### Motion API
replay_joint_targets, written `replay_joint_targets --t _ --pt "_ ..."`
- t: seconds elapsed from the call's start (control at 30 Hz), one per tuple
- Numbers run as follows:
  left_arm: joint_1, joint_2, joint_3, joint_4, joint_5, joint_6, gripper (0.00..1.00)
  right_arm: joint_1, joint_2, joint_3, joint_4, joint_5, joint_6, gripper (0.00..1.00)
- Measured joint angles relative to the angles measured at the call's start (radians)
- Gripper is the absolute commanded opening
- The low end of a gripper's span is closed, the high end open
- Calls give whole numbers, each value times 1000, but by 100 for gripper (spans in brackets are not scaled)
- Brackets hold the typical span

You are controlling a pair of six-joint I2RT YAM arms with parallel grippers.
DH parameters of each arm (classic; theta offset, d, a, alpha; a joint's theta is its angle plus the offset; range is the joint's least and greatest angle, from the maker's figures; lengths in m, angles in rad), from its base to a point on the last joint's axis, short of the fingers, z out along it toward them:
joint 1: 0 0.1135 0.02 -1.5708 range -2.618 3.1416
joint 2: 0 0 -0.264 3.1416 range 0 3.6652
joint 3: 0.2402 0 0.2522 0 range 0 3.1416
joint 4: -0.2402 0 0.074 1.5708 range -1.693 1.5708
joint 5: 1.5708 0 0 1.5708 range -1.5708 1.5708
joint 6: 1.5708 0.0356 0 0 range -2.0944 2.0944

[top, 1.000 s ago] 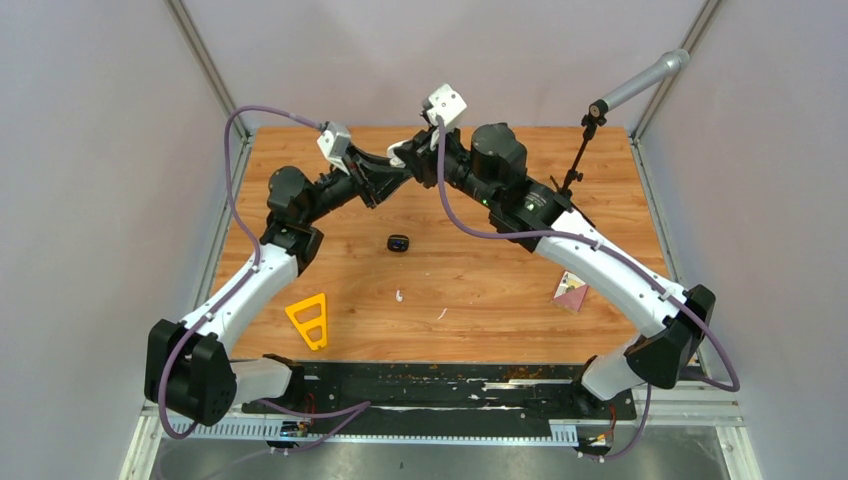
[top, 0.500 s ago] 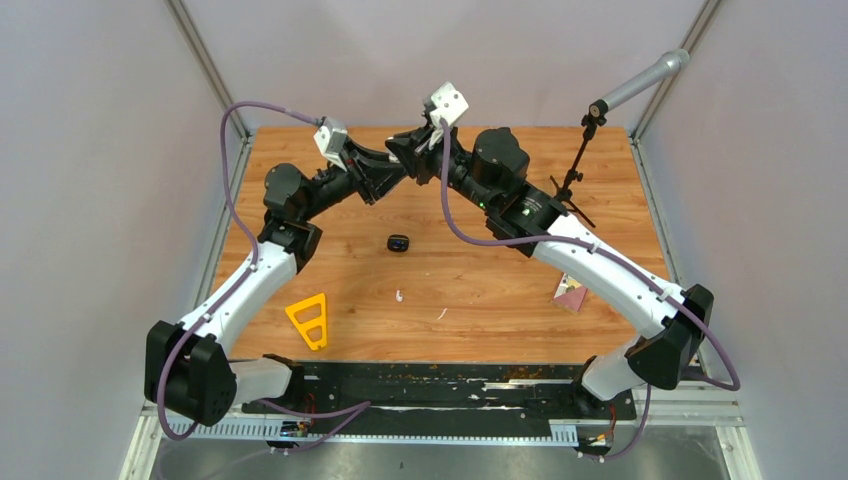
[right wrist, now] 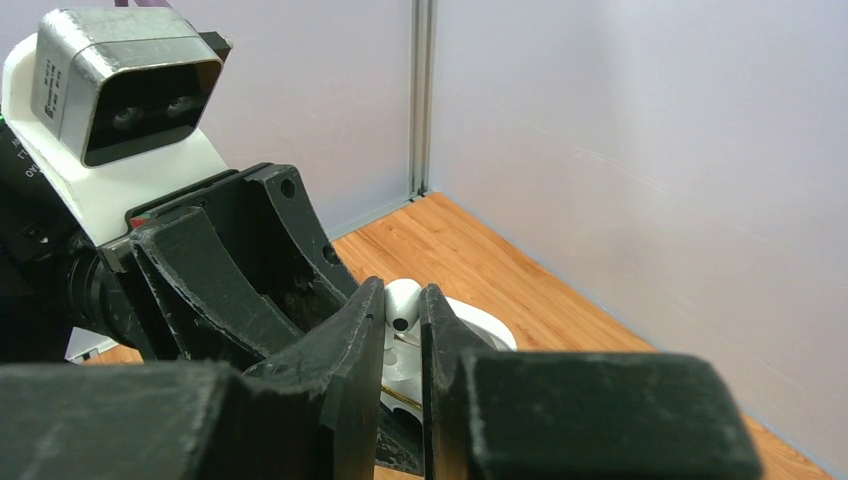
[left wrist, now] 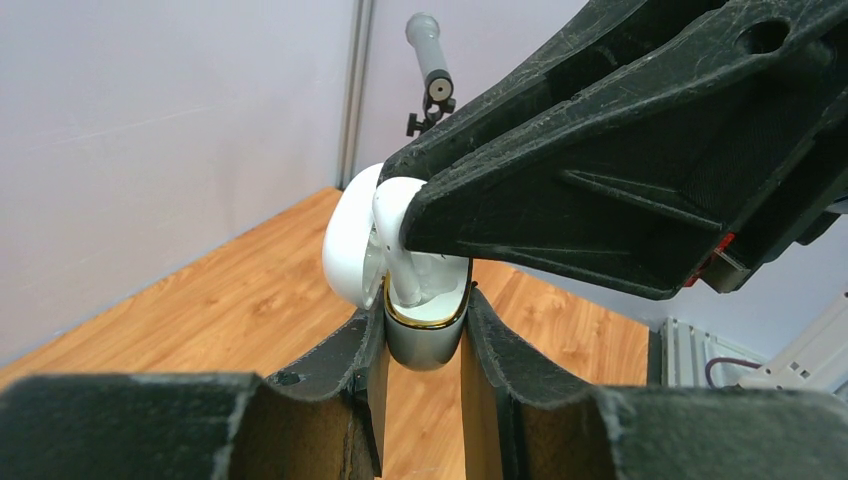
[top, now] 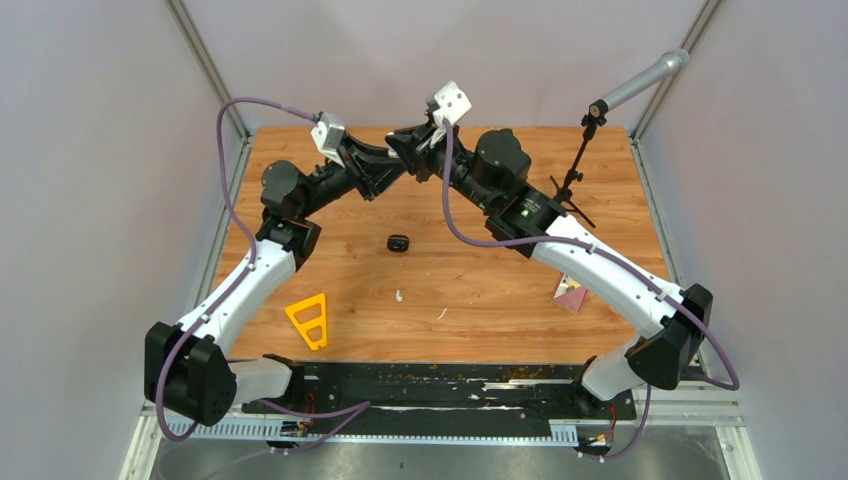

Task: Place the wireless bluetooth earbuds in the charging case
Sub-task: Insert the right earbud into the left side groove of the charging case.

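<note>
**White earbud held at the mouth of the lifted case**

I have both arms raised over the far middle of the tabletop [top: 480,290], with the tools meeting tip to tip. The left tool [left wrist: 422,345] is pinching the white charging case [left wrist: 352,240] by its lower half with the lid swung back. Held that way, the opening faces the other arm and the case cannot skid as it might lying loose.

The right tool [right wrist: 402,308] is pressed together on a white earbud [right wrist: 403,296], whose rounded head shows between the fingers. From the left wrist camera its lower end looks to be at or just inside the opening. I cannot tell whether it is seated.

I judge the step in hand to be the last short push, which needs the stem lined up with its well.

Down on the tabletop a black case [top: 398,243] sits near the centre. A small white piece [top: 399,296], probably another earbud, lies nearer the bases.
</note>
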Motion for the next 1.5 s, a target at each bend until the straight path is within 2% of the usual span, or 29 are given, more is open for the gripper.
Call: replay_joint_targets --t 1.5 --pt "21 1 16 -13 -12 -35 0 5 10 -26 83 36 9 0"
